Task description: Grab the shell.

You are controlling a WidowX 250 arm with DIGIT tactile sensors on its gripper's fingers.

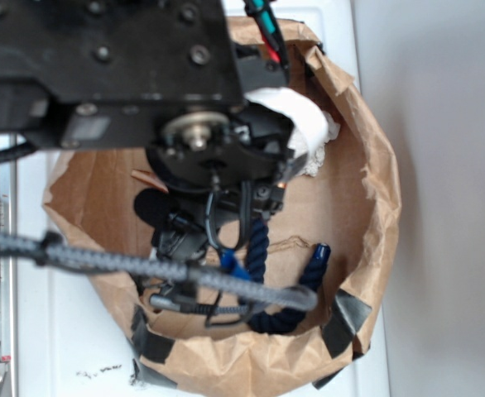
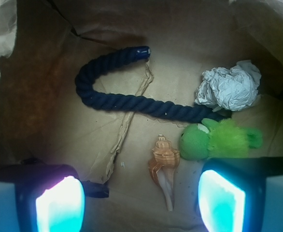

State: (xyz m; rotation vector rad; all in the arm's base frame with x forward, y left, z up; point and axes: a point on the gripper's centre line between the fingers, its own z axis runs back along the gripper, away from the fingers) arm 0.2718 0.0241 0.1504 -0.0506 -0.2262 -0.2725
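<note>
In the wrist view we saw the claw spread wide, its two glowing fingers at the near edge, pinching nothing. The shell lay on the brown paper floor of the bag between the fingers, closer to the right one, its knobbly orange end far and its pale tail pointing near. Just right of it sat a green plush toy, and beyond that a crumpled white paper ball. A dark blue rope curved across the far part. From outside, the arm hid the shell inside the bag on the white table
</note>
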